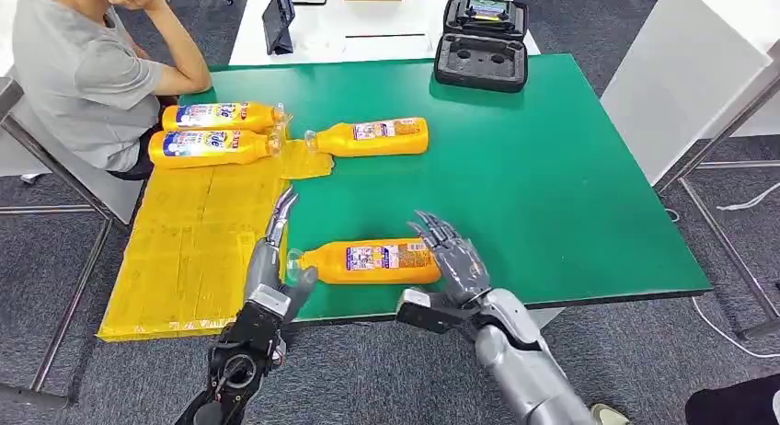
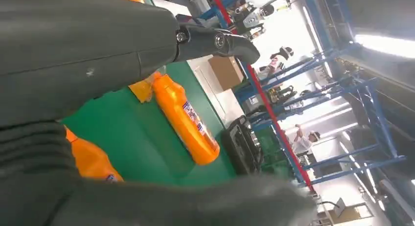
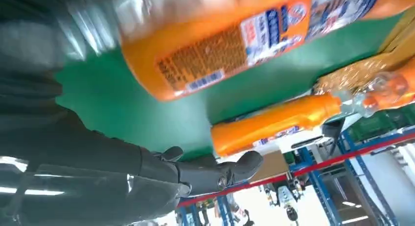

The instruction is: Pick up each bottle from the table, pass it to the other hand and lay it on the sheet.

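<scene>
An orange bottle [image 1: 368, 260] lies on its side near the front edge of the green table [image 1: 552, 195], cap pointing left. My left hand [image 1: 272, 259] is open beside its cap, fingers stretched out over the edge of the yellow sheet [image 1: 193, 250]. At the bottle's base my right hand [image 1: 455, 259] is open with fingers spread. The right wrist view has this bottle [image 3: 220, 45] close above my right hand [image 3: 147, 177]. A second bottle [image 1: 368, 137] lies farther back, cap at the sheet's corner. Two more bottles [image 1: 219, 117] [image 1: 213, 147] lie on the sheet's far end.
A person [image 1: 83, 71] sits at the table's far left corner, next to the sheet. An open black case [image 1: 481, 43] stands on the far edge. Beyond it is a white table with a tablet [image 1: 279, 16]. The table's right half is bare green.
</scene>
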